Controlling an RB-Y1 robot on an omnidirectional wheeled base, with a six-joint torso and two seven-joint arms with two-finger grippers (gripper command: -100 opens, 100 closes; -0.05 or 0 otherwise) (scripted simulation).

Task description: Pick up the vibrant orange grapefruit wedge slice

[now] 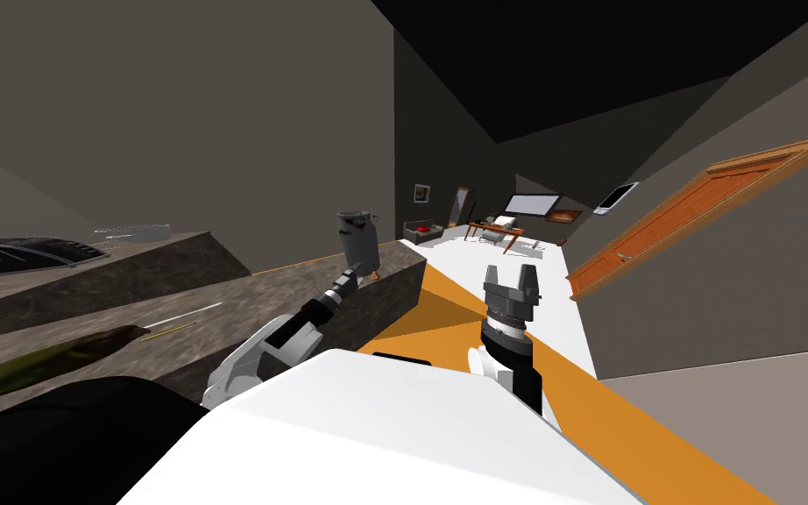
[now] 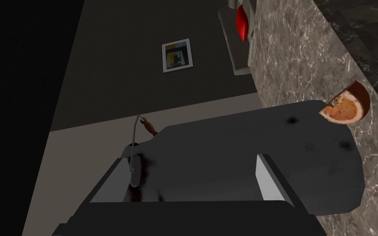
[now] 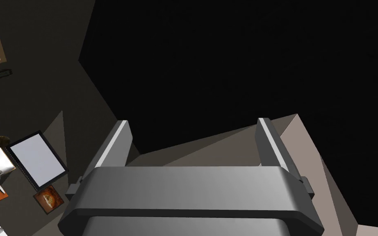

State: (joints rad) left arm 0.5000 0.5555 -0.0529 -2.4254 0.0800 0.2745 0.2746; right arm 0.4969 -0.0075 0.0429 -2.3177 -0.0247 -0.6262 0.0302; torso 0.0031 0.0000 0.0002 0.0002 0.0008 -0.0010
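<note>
Left end effector (image 2: 191, 159), fingers spread, is the nearer: the grapefruit wedge (image 2: 346, 108) lies farther right on the counter (image 2: 290, 61), seemingly touching a dark jug (image 2: 266, 135).

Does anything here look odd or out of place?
Yes. The open left tool is lined up on a stained dark grey can, while the orange wedge sits beside it on the marbled counter.

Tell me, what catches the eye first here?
The bright orange grapefruit wedge glows on the marbled counter, just beyond a dark grey can that stands before the open left fingers. In the head view, a broad orange floor strip runs beneath the raised, open right fingers.
</note>
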